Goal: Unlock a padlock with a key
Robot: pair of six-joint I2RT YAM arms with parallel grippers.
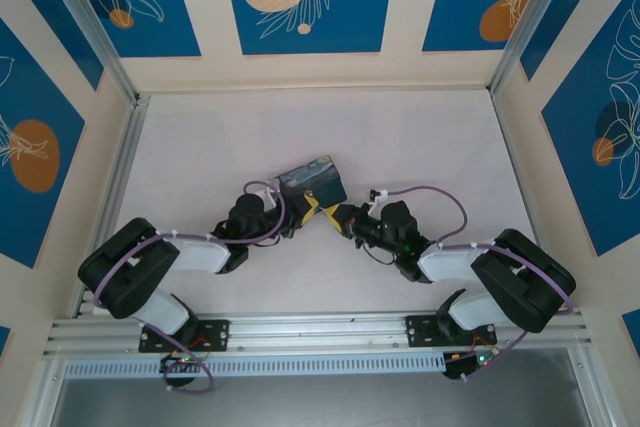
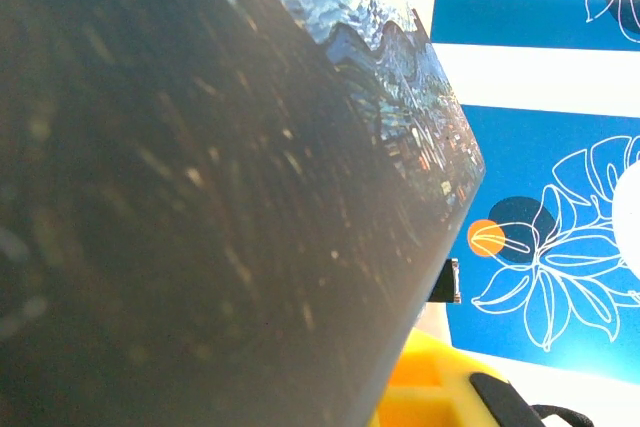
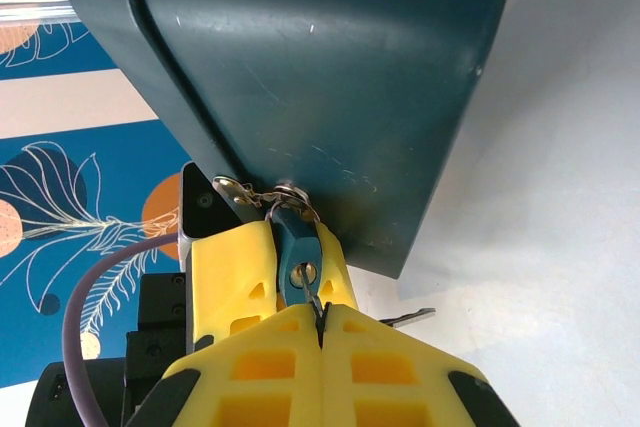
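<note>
From above, we saw the two black arms reaching inward over a pale table (image 1: 420,147) and meeting near its middle. The left gripper (image 1: 308,207) and the right gripper (image 1: 335,217) came tip to tip, their yellow fingers almost touching. Both were tucked against the near edge of a rectangular box (image 1: 312,177) printed with a swirling blue and yellow night sky. The box sat tilted, with its right end farther from the arms.

From the left wrist, we saw the box pressed very close, its dark, scuffed side taking up the left and middle. The night-sky print ran along its upper edge. One yellow finger (image 2: 430,387) of the left gripper showed at the bottom right, just under the box's corner. We could not tell whether this gripper was apart or together.

From the right wrist, we saw the dark teal front side of the box ahead. The padlock (image 3: 298,247), small and blue with silver parts, hung from a metal latch at the box's lower edge. It lay just beside a yellow finger of the left gripper. The right gripper's fingertips were pressed together directly below the padlock. They pinched the key (image 3: 316,305), a thin dark sliver that reached up to the round hole at the padlock's lower end.
</note>
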